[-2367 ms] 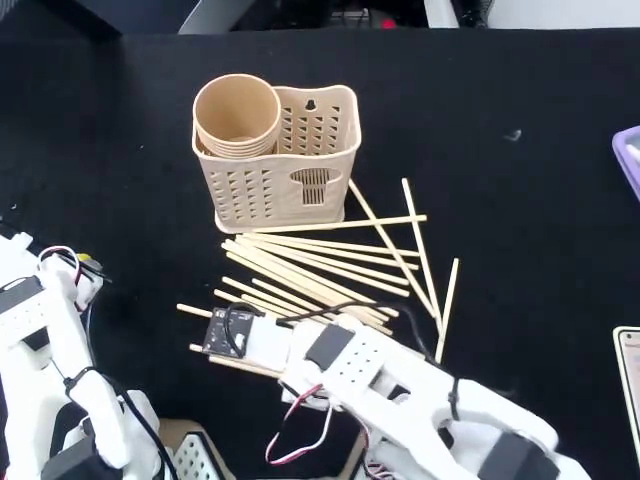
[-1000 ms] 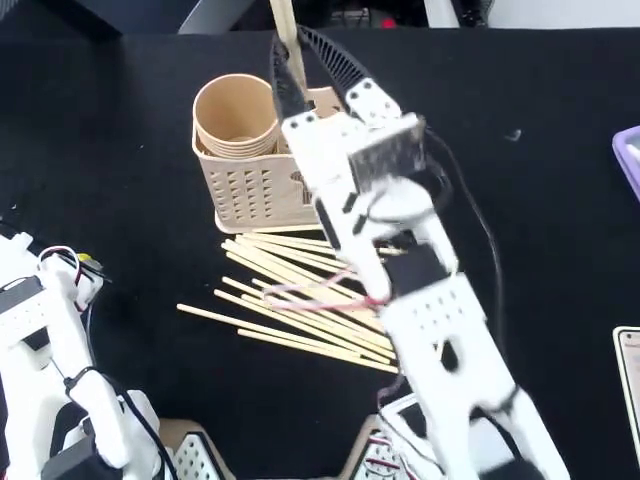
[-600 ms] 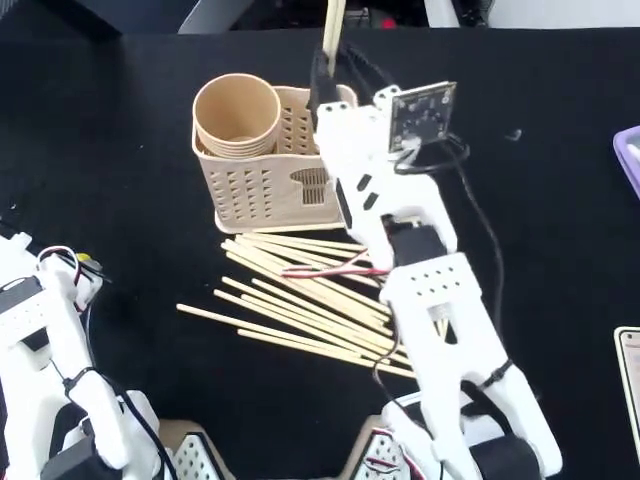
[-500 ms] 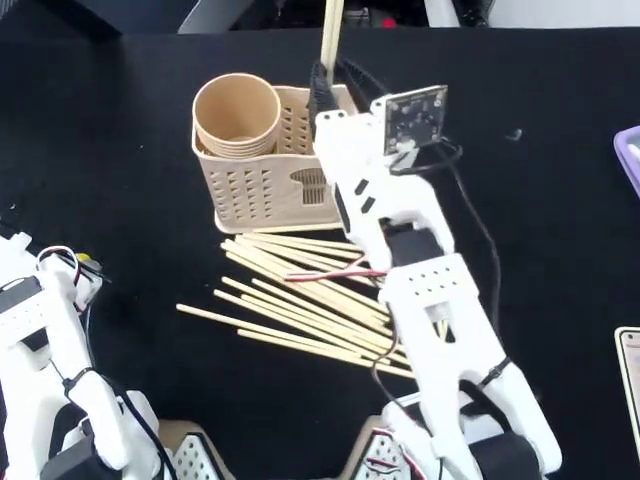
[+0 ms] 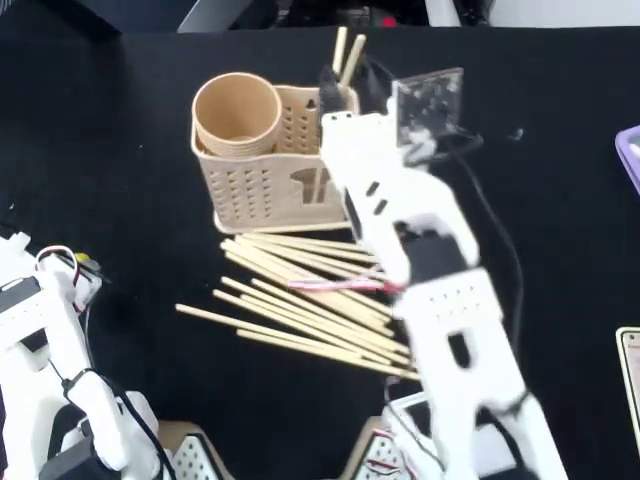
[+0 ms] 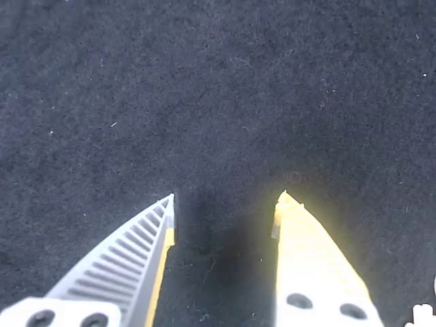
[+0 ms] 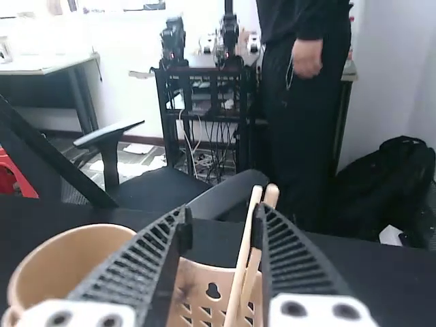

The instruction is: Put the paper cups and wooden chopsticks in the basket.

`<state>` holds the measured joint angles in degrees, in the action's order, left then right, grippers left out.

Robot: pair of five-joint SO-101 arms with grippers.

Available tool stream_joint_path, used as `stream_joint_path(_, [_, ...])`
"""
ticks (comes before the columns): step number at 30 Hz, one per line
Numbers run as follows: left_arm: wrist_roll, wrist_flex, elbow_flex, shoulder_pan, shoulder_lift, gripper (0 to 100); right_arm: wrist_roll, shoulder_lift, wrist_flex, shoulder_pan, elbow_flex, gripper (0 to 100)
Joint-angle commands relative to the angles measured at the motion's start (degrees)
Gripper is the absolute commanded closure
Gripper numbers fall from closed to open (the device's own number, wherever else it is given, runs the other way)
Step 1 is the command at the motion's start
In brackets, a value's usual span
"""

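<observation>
The right end effector, jaws apart, hangs over the basket, its arm hiding part of the loose chopsticks. Paper cups sit inside the basket. The left end effector has its jaws spread above the tabletop.

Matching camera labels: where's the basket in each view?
High view: basket up and left of centre, just behind the loose chopsticks.
Right wrist view: basket close up, seen between the fingers of the open right gripper.
Left wrist view: aimed at the black table cloth under the left gripper.
Shared landmark: the paper cups stacked in one end of the basket.
</observation>
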<state>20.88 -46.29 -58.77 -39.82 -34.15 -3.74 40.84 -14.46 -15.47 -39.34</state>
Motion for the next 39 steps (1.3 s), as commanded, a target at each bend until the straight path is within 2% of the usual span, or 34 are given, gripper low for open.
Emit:
stream_joint_path(1, [-0.2,0.4,1.2,0.7,-1.4,77,0.0,9.9,-9.8,2.5,3.1,86.1])
stream_joint_path(6, [-0.2,0.4,1.2,0.7,-1.4,77,0.2,20.3,-26.5,12.1,-1.8,90.4])
stream_joint_path(8, [-0.2,0.4,1.2,0.7,-1.4,77,3.8,22.4,-30.0,15.0,-7.2,90.7])
stream_joint_path(12, [-0.2,0.4,1.2,0.7,-1.4,77,16.4,22.5,-28.0,16.6,-22.0,90.6])
stream_joint_path(16, [-0.2,0.4,1.2,0.6,-1.4,77,20.7,17.3,-20.9,16.7,-30.7,87.5])
stream_joint_path(22, [-0.2,0.4,1.2,0.3,-1.4,77,20.9,-1.6,-20.1,16.7,-23.3,82.4])
stream_joint_path(31, [-0.2,0.4,1.2,0.4,-1.4,77,21.1,-31.3,-19.8,21.5,-8.3,82.3])
stream_joint_path(35, [-0.2,0.4,1.3,0.5,-1.4,77,21.1,-38.4,-20.2,21.5,-4.8,82.5])
stream_joint_path(39, [-0.2,0.4,1.3,0.5,-1.4,77,21.1,-37.1,-22.3,21.0,-3.7,82.5])
